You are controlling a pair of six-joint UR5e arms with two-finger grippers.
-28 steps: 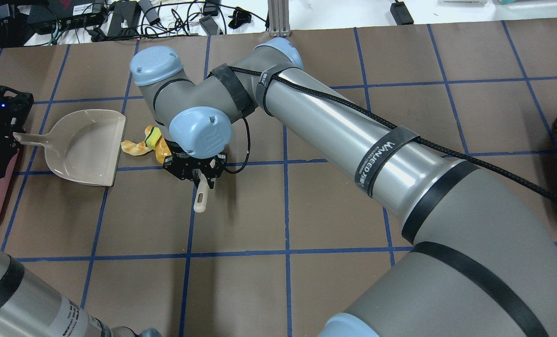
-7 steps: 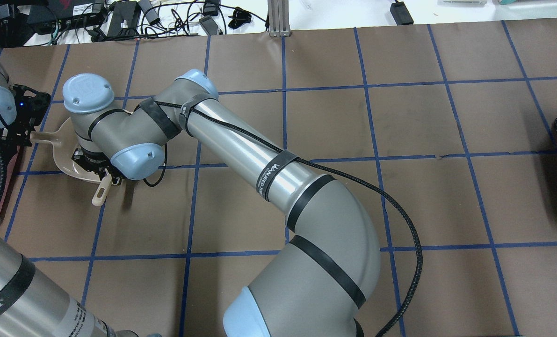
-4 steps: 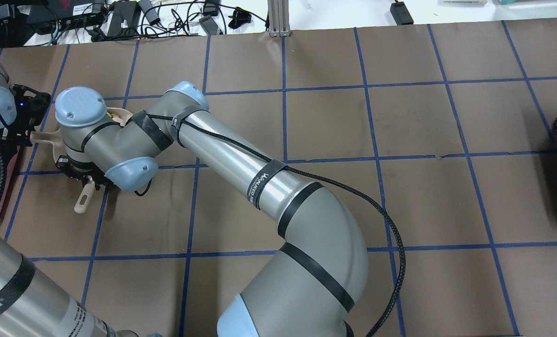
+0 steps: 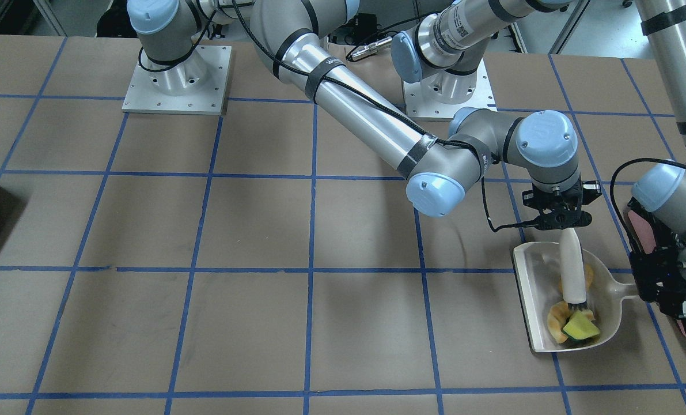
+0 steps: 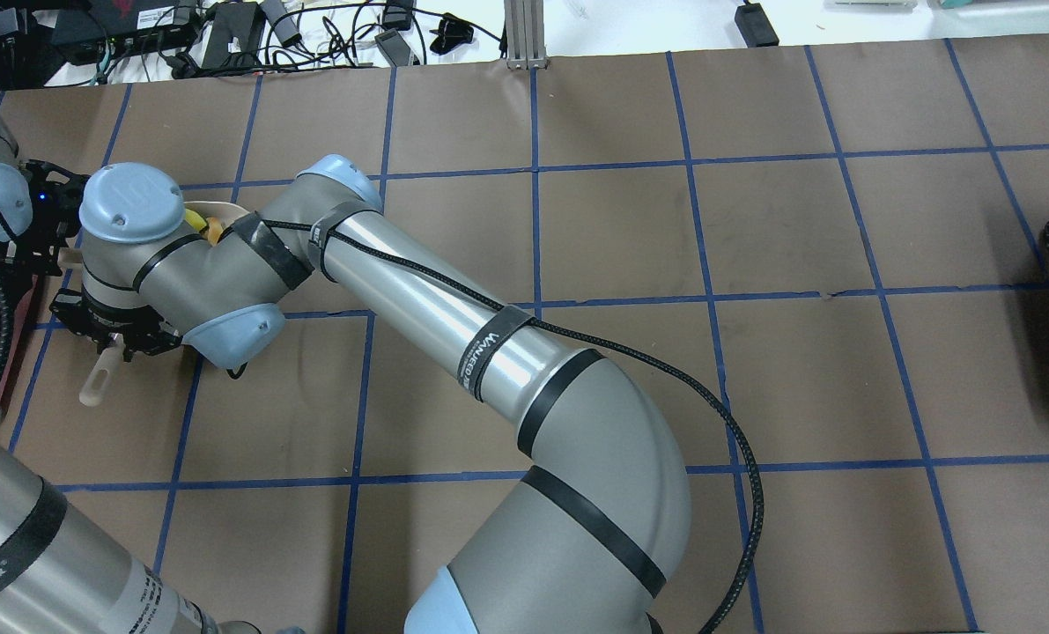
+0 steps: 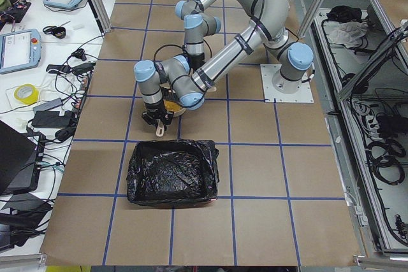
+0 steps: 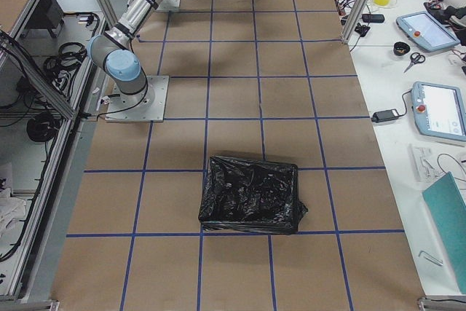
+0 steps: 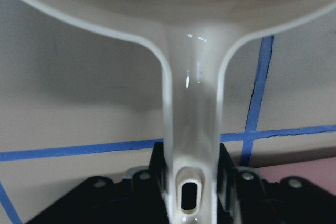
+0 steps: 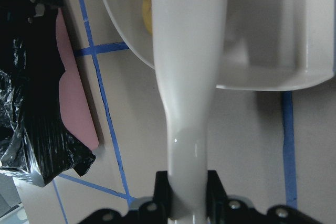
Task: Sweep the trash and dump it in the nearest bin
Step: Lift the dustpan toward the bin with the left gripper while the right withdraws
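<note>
Since the trash (image 4: 573,325) is three loose scraps (a glossy yellow-brown bread-like lump, a yellow-and-green sponge piece and a tan croissant-like piece), it should be light, soft and quick to roll, so I would not grip it directly. It lies heaped in a rear corner of the cream plastic dustpan (image 4: 526,288), which rests on the brown papered table (image 4: 204,323) close to its left edge. Just beyond stands the pink-sided bin (image 6: 134,179) lined with a crinkled black bag.

The pan looks stiff, glossy and probably slippery. Its narrow handle is the place to hold, and I judge it should be kept level or tipped back until it is over the bin.

The left pincer (image 8: 191,167) is clamped on that handle near its hanging slot, with its fingers narrowly parted around it. The right pincer (image 9: 187,182) is clenched on the cream handle of the small brush (image 4: 572,268), whose dark bristles touch the scraps.
</note>
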